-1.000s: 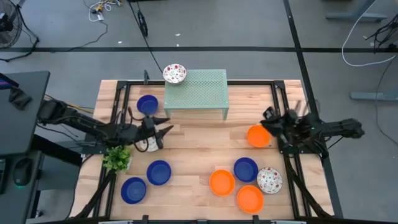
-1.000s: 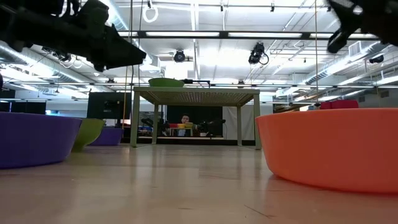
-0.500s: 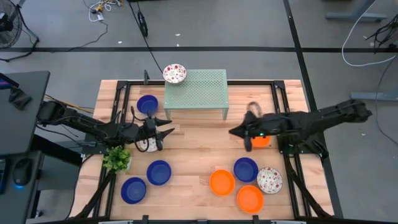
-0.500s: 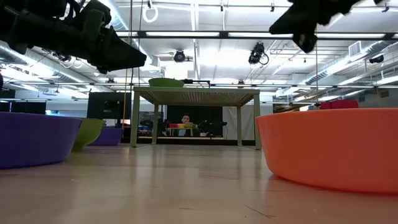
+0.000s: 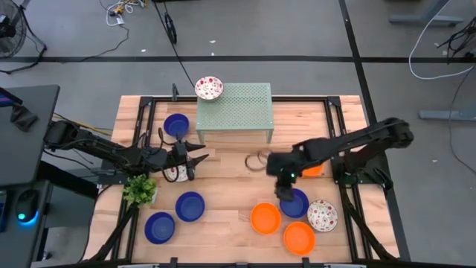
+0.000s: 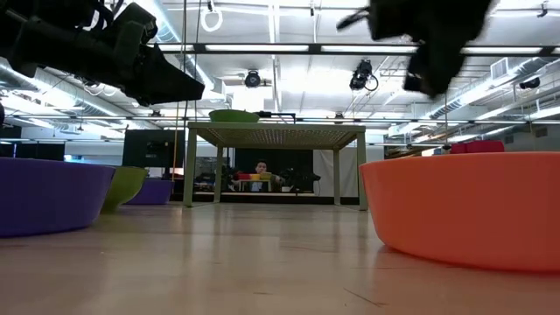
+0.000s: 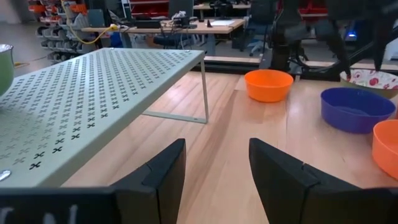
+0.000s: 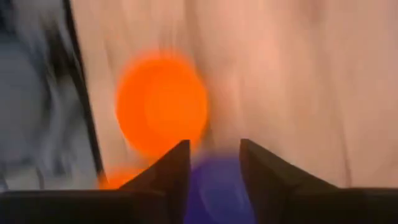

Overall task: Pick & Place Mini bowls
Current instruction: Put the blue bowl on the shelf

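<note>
Blue bowl (image 5: 295, 202) on the table's right front sits directly under the right gripper (image 5: 283, 192), fingers parted and empty. Left gripper (image 5: 195, 158), also parted, waits well apart near the stand (image 5: 234, 108).

A light wooden slatted table (image 5: 230, 171) carries a pale green perforated metal stand (image 5: 235, 110) at its far edge. Beside the stand's left leg sits a solid blue mini bowl (image 5: 176, 124). In front of the stand, to its left, lie a small green leafy plant (image 5: 140, 190) and two more blue bowls (image 5: 190, 205) (image 5: 159, 227); to its right, a blue bowl (image 5: 295, 202), three orange bowls (image 5: 265, 218) (image 5: 299, 237) (image 5: 314, 169) and a white red-speckled bowl (image 5: 322, 215).
</note>
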Controlling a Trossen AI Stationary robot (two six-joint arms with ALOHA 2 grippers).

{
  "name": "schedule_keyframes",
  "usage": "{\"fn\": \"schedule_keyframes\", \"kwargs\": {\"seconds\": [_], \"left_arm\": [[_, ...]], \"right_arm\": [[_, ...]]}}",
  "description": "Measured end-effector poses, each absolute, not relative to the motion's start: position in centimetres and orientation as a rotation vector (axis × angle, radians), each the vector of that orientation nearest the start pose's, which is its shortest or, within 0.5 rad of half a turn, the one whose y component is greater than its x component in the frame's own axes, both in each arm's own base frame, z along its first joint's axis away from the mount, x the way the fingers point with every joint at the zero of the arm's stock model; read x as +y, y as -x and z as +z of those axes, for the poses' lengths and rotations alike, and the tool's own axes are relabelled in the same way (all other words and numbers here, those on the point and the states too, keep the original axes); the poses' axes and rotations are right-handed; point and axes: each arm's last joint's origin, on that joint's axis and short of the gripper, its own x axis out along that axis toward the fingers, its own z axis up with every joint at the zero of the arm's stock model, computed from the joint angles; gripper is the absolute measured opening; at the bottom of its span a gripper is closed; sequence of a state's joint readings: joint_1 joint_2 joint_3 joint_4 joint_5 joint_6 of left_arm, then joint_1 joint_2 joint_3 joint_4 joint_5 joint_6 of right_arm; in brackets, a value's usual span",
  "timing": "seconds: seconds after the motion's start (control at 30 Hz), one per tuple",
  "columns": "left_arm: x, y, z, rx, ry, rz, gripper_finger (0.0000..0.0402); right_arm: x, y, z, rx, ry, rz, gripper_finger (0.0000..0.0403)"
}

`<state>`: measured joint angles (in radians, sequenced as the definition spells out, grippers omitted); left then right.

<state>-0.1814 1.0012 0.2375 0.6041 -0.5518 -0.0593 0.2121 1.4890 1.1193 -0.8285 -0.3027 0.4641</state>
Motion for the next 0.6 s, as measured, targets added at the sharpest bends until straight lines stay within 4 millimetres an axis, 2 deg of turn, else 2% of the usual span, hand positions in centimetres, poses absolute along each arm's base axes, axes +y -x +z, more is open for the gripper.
{"fn": "schedule_keyframes", "kwargs": {"seconds": [0.13,0.23,0.33,0.6], "left_arm": [[-1.9,-18.7,18.5,0.142,0.000,0.374,0.0181],[-1.9,-18.7,18.5,0.142,0.000,0.374,0.0181],[-1.9,-18.7,18.5,0.142,0.000,0.374,0.0181],[-1.9,-18.7,18.5,0.140,0.007,0.372,0.0181]], "right_arm": [[8.4,-26.9,22.4,1.432,-0.285,0.249,0.0187],[9.0,-26.8,21.3,1.446,-0.168,0.207,0.0191],[9.0,-26.7,20.1,1.473,-0.101,0.146,0.0187],[9.0,-26.5,18.1,1.505,-0.035,0.185,0.0152]]}}
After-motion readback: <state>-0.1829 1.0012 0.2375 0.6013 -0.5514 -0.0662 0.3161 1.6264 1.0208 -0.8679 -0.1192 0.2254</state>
